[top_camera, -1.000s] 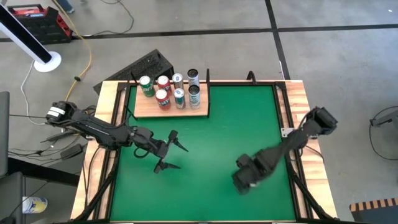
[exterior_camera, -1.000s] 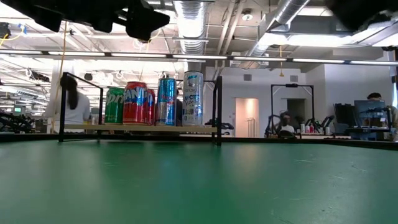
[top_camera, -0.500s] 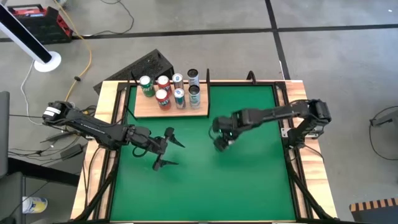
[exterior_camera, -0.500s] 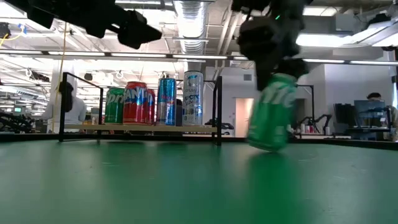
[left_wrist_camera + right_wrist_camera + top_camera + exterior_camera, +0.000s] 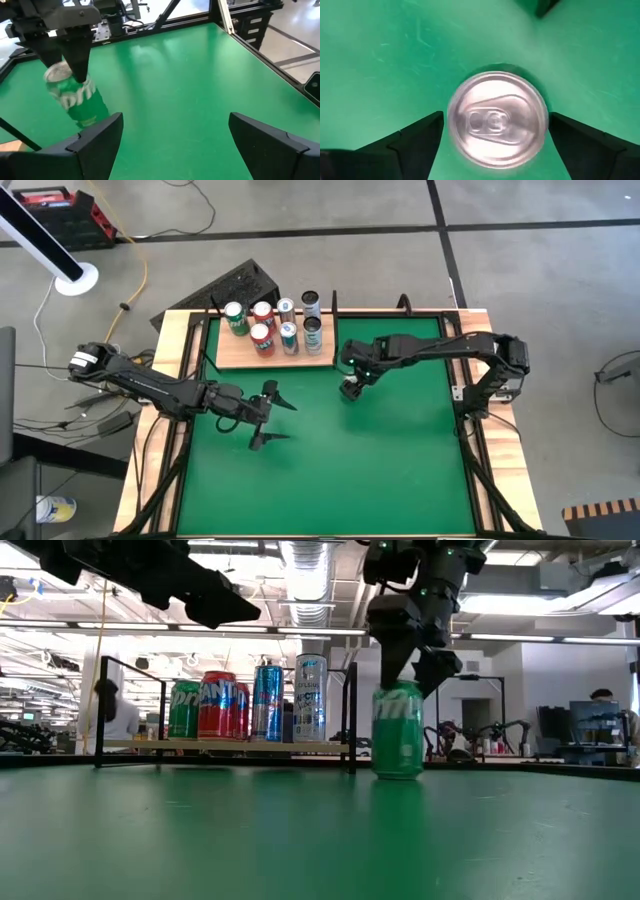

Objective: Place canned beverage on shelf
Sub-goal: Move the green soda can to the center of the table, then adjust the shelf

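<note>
A green can (image 5: 398, 735) stands upright on or just above the green table, right of the pale wooden shelf (image 5: 322, 360). The can also shows in the left wrist view (image 5: 75, 97). My right gripper (image 5: 352, 388) is over the can and opening. The shelf (image 5: 225, 746) stands at the table's far left on thin black posts and bears several upright cans (image 5: 272, 325). My left gripper (image 5: 268, 420) is open and empty above the table, left of the green can and near of the shelf. My right gripper is letting go of the green can, its two fingers (image 5: 415, 137) at opposite sides of the can's wall just below the top rim (image 5: 452, 124). The fingers come from above, pointing down. The can is upright; whether its base rests on the table or hangs just above it, I cannot tell.
A black post (image 5: 334, 305) stands at the shelf's right far corner, close to the green can. Wooden strips (image 5: 480, 340) run along the table's sides. Open green surface (image 5: 380, 470) lies at the near and right parts of the table.
My right gripper has gone from the table's near right toward the far edge and the shelf, carrying the green can. The can hung tilted and clear of the table half a second ago; now it is upright and lower, right of the shelf.
</note>
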Tool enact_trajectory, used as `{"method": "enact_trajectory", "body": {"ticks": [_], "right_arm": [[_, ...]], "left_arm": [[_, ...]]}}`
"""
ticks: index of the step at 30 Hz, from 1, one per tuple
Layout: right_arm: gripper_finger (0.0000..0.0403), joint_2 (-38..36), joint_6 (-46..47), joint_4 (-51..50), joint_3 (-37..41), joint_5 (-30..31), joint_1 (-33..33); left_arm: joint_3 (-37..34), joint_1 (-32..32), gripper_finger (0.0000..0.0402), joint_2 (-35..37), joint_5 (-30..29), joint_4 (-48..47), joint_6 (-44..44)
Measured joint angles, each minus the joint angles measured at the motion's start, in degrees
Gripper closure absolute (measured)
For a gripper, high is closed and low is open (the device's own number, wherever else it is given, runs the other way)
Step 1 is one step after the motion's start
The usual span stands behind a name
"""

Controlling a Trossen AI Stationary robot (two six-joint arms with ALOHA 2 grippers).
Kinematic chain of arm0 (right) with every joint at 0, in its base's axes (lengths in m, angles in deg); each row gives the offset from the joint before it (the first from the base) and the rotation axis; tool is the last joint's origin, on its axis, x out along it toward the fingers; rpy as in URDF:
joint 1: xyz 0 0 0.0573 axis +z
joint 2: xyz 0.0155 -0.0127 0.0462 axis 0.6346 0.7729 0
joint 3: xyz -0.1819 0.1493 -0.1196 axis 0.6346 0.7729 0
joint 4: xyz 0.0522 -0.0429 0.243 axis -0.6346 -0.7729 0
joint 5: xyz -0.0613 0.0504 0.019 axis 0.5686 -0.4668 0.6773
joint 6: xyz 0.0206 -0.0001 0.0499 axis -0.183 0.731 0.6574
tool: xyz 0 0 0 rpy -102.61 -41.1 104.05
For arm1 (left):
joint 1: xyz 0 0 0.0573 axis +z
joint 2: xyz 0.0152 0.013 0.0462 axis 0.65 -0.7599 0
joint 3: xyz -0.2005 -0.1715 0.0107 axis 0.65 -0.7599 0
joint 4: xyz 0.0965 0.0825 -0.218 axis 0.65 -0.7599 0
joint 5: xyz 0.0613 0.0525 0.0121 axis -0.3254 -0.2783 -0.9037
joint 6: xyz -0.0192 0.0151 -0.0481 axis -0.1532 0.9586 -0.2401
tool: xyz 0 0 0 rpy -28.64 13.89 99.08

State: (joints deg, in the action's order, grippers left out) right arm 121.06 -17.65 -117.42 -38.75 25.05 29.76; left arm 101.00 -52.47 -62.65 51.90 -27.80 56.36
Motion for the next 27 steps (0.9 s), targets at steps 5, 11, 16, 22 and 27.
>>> {"method": "enact_trajectory", "body": {"ticks": [5, 11, 16, 22, 27], "right_arm": [[0.0008, -0.02, -1.0, 2.44, -0.02, -4.22, -0.6], [0.0013, -2.54, -4.5, 1.62, -0.06, -4.58, -0.14], [0.0013, -7.94, -9.46, -2.24, -0.07, -2.31, 0.3], [0.0013, -15.1, -11.99, -10.2, 0.04, 4.33, 2.89], [0.0013, -22.63, -11.46, -11.13, 4.5, 12.02, 6.27]], "left_arm": [[0.0, 0.65, 0.0054, -0.02, -1.84, -0.28, 1.43], [0.0, 3.79, 0.0054, -0.84, -2.93, 0.38, 1.35], [-0.07, 7.84, 0.0054, -4.73, -2.74, 6.96, -0.2], [1.82, 12.72, 0.0054, -13.66, 3.24, 20.44, -0.88], [10.19, 17.19, 0.0054, -22.44, 13.23, 18.27, 1.77]]}}
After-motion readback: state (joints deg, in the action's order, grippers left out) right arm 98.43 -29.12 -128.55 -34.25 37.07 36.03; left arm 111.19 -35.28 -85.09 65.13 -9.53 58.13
